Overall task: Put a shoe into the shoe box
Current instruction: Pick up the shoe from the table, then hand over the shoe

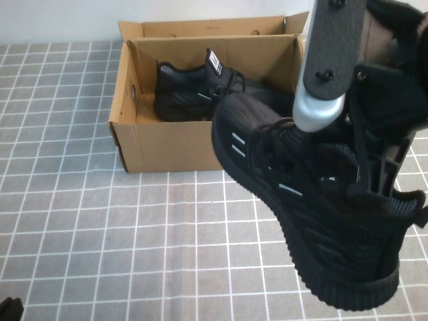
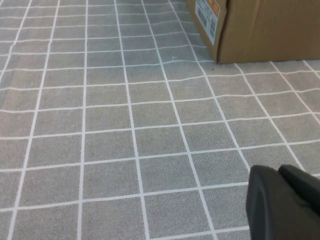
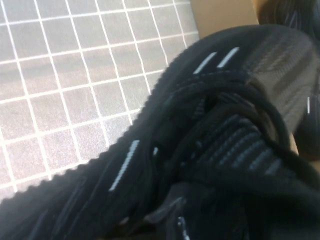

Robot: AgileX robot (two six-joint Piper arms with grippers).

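A black knit shoe (image 1: 314, 207) hangs in the air, toe toward the open cardboard shoe box (image 1: 167, 144), just in front of the box's right front corner. My right gripper (image 1: 376, 180) is shut on the shoe at its collar, from above. The shoe fills the right wrist view (image 3: 210, 150), with the box's edge (image 3: 220, 15) beyond its toe. A second black shoe (image 1: 200, 93) lies inside the box. My left gripper (image 1: 10, 309) sits low at the near left, fingers together and empty; it also shows in the left wrist view (image 2: 282, 202), well away from the box (image 2: 265, 30).
The box's flaps (image 1: 214, 28) stand open at the back against a white wall. A grey cloth with a white grid spreads in front of and left of the box.
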